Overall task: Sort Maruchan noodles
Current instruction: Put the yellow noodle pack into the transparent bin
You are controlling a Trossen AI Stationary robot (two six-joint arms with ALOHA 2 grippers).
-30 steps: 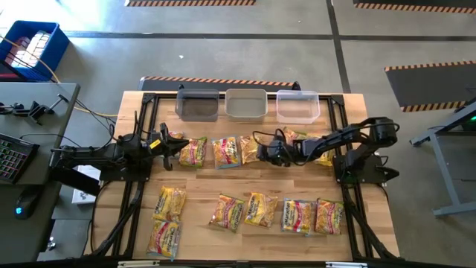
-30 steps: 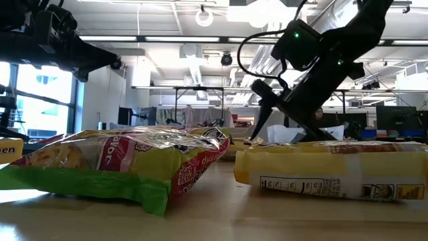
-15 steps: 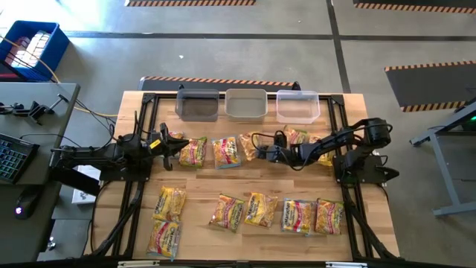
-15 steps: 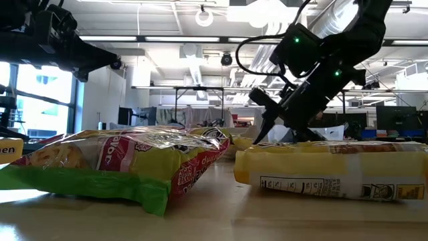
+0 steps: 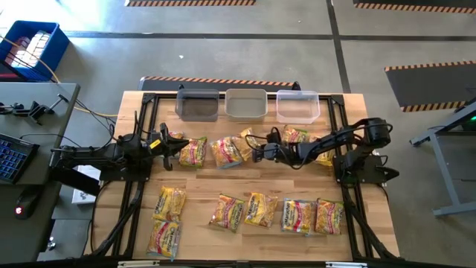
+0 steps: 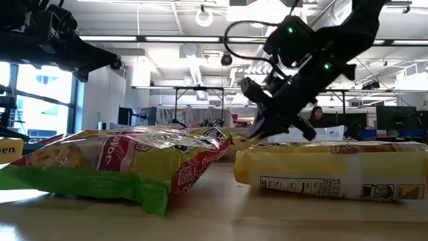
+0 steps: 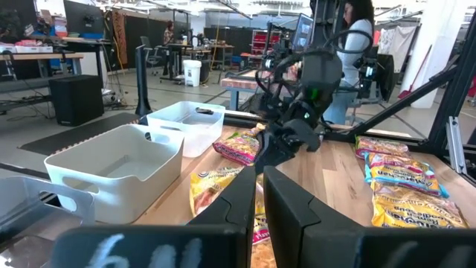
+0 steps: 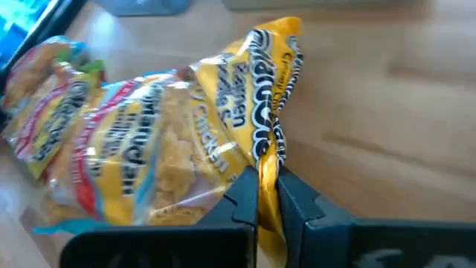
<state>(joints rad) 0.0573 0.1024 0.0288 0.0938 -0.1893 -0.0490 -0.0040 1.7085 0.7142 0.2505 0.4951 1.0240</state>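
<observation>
Several Maruchan noodle packets lie in two rows on the wooden table (image 5: 245, 182). My right gripper (image 5: 257, 152) is shut on a yellow chicken packet (image 5: 244, 141) in the far row, seen close in the right wrist view (image 8: 238, 104) and from the left wrist (image 7: 239, 146). That packet sits tilted beside a blue-edged packet (image 5: 225, 152). My left gripper (image 5: 165, 143) is shut on nothing and hangs level at the table's left, next to a red-and-yellow packet (image 5: 193, 151). My right gripper pinches the yellow packet's crimped end seam (image 8: 268, 160) between its two fingers. The fingers come slanting down from the table's right side. The packet tilts away from the fingers, its held end raised and its other side lying against the blue-edged packet (image 8: 111, 149).
Three bins stand along the far edge: a dark one (image 5: 198, 105), a grey one (image 5: 246, 103) and a clear one (image 5: 298, 106). More packets lie behind my right arm (image 5: 295, 135) and in the near row (image 5: 261, 209). Black frame rails (image 5: 141, 193) run along both sides.
My right gripper has rolled at the wrist, gone a little toward the table's far edge and shut on the yellow packet's end. The packet has turned and tipped, its held end raised, and now sits closer to the blue-edged packet.
</observation>
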